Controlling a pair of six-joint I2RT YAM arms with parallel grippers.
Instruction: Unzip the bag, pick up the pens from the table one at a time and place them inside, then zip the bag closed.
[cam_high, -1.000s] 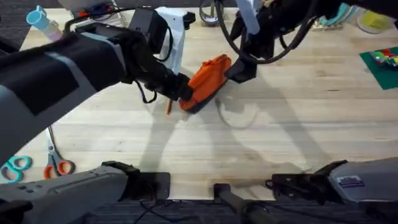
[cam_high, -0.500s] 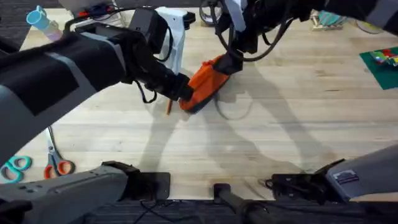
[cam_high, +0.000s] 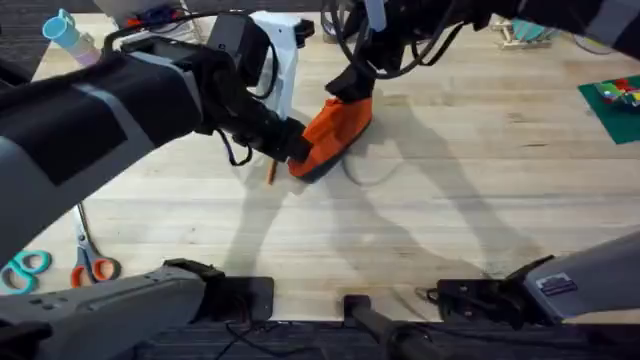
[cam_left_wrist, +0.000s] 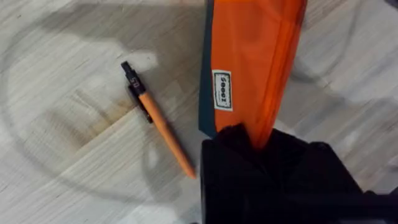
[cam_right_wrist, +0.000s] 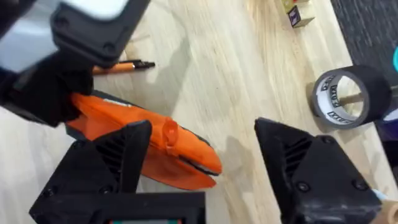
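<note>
Overhead view: 1 orange bag (cam_high: 333, 133) near the middle of the surface (cam_high: 450, 200), tilted, dark underside down. Left gripper (cam_high: 292, 143) pinched shut on the bag's near-left end; seen from the left wrist as black fingers (cam_left_wrist: 249, 155) clamped over the orange fabric (cam_left_wrist: 252, 62). Right gripper (cam_high: 345, 88) spread wide, poised at the bag's opposite end; from the right wrist, both fingers straddling the bag (cam_right_wrist: 149, 146) with an orange zipper pull (cam_right_wrist: 169, 134) between them, apparently not yet gripped. Step in hand, judged: catching the pull to unzip. Best done by keeping the left clamp firm as an anchor, closing the right fingers squarely on the pull tab rather than on loose fabric, then drawing along the zipper line toward the left gripper, low and straight so the bag does not twist or lift. Count: 1 bag; 1 pen (cam_left_wrist: 158, 121), orange with a black end, just beside the bag on its left-arm side, apart from it; 1 pair of orange-handled scissors (cam_high: 90, 258) well away from the bag; 1 roll of dark tape (cam_right_wrist: 348, 96) beyond the bag's far end.
</note>
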